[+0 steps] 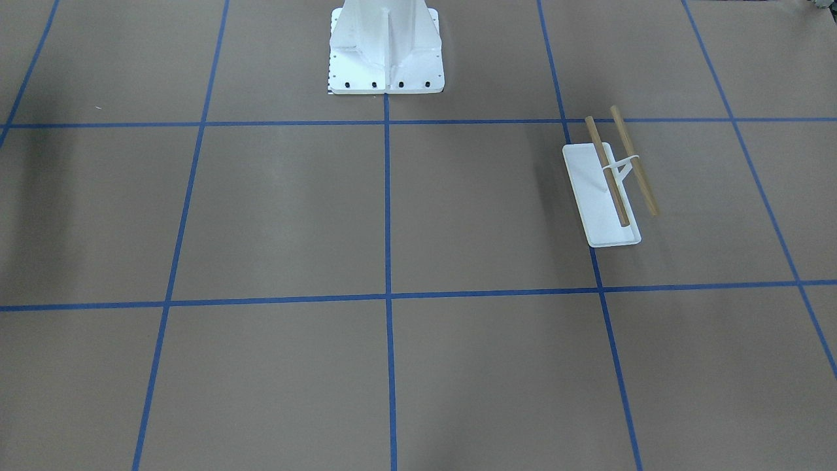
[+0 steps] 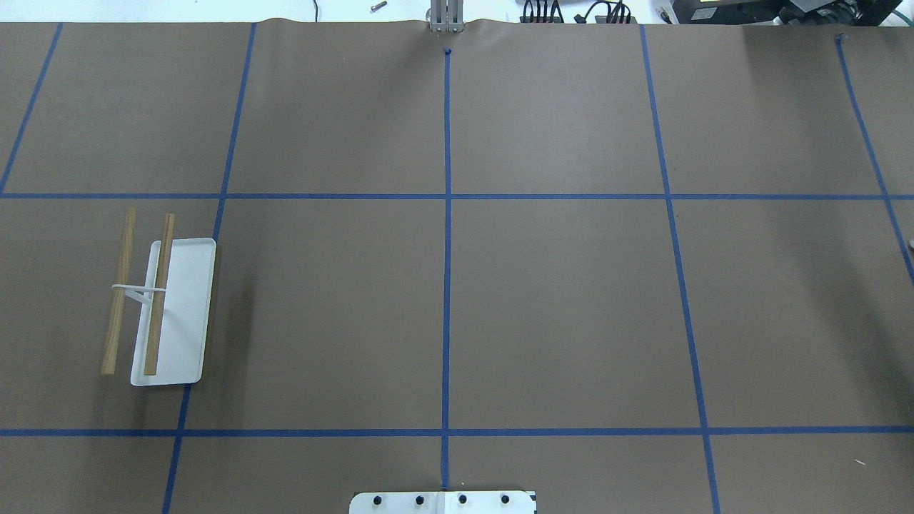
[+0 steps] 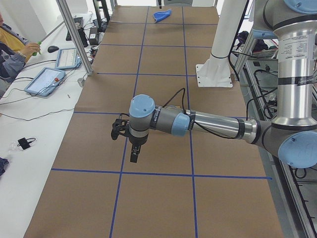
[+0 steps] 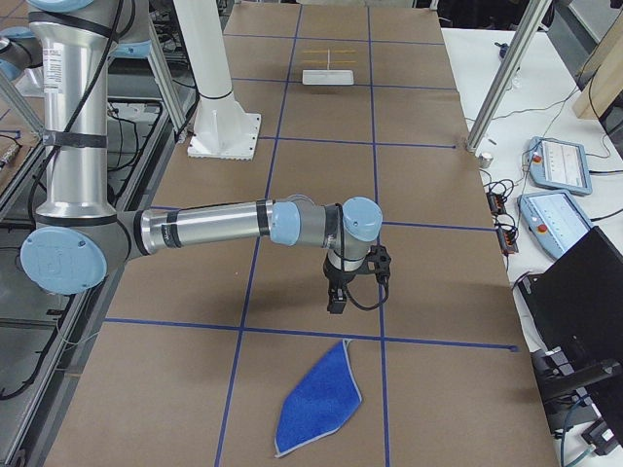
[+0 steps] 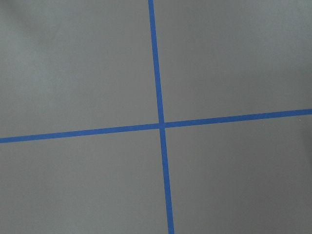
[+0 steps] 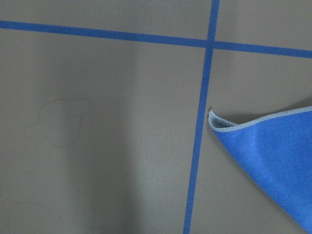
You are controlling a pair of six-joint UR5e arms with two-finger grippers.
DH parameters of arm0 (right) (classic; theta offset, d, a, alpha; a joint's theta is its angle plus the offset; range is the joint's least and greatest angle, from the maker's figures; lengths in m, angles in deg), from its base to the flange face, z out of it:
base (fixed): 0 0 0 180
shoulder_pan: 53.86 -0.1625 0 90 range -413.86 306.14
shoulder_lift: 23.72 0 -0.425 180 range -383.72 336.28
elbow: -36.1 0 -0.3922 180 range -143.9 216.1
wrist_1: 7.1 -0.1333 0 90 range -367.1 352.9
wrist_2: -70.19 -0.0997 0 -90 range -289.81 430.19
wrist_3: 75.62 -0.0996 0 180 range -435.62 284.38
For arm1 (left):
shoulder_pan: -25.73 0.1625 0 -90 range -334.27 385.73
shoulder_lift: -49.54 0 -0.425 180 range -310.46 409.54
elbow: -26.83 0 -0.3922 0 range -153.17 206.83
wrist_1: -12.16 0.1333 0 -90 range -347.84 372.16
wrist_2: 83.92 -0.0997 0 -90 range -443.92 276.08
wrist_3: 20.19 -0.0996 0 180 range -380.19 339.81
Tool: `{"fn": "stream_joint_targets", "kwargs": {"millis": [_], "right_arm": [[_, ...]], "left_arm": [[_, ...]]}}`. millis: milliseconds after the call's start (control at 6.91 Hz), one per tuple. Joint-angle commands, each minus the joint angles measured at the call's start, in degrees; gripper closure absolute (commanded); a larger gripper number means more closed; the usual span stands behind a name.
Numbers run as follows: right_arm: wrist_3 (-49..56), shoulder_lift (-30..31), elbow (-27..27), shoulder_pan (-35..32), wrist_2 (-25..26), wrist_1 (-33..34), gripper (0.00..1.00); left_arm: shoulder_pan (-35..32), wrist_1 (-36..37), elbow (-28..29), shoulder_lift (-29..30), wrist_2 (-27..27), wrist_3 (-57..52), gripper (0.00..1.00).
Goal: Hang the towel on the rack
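Observation:
The towel (image 4: 321, 399) lies flat on the table, bright blue side up, with a pale stitched edge; its corner shows in the right wrist view (image 6: 273, 161), and it is small at the far end in the exterior left view (image 3: 162, 16). The rack (image 1: 611, 190) stands on its white tray base with two wooden rods, bare (image 2: 171, 307), far off in the exterior right view (image 4: 328, 63). My right gripper (image 4: 336, 297) hangs above the table just short of the towel. My left gripper (image 3: 132, 148) hangs over bare table. Both show only in side views; I cannot tell open or shut.
The big white bolted pedestal (image 1: 386, 52) stands mid-table at the robot's edge (image 2: 443, 502). Blue tape lines grid the brown table cover. Operators' tablets (image 4: 555, 161) and cables lie on the white bench beyond the far side.

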Motion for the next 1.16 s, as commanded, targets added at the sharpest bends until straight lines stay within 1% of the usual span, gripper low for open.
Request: {"fn": "stream_joint_targets", "kwargs": {"millis": [0,289,579,1013], "right_arm": [[-0.16,-0.01,0.63,0.00,-0.58,-0.43,0.00],[-0.24,0.17,0.28,0.00,-0.66,-1.93,0.00],[-0.16,-0.01,0.46,0.00,-2.06,-2.02,0.00],[-0.07,-0.09,-0.07,0.00,-2.33,-2.02,0.00]], "left_arm": [[0.01,-1.40,-0.23,-0.68,0.10,-0.17,0.02],[0.10,-1.50,-0.14,-0.68,0.10,-0.17,0.02],[0.10,-1.59,-0.05,-0.77,0.10,-0.17,0.02],[0.18,-1.50,0.21,-0.86,0.10,0.01,0.02]]}}
